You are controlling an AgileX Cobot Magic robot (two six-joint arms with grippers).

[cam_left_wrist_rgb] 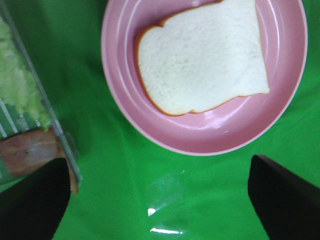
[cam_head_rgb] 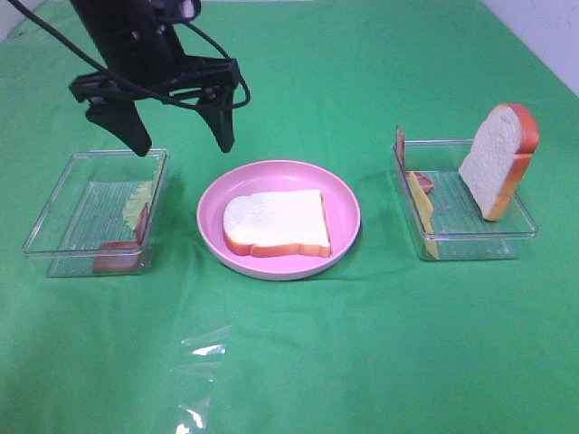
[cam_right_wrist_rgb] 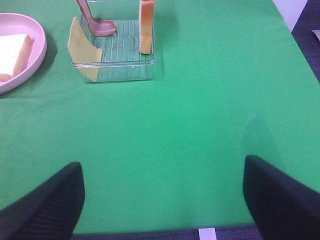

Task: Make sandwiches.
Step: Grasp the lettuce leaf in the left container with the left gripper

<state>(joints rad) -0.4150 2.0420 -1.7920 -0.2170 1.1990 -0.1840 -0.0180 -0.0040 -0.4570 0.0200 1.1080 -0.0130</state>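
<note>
We see bread slice flat on pink plate, mid-surface; sandwich barely begun. Jaws of left gripper wide, empty, above gap between plate and left tray. Jaws of right gripper wide, empty. Next, we judge: fetch lettuce from left tray. No readable writing.

Centre: plate on the cloth, flat bread slice lying in it | left of plate: left tray, lettuce against its plate-side wall, bacon strip in its front corner | right of plate: right tray, standing bread slice leaning at its far side, cheese and second bacon strip along the plate-side wall | front: film scrap before the plate.
</note>
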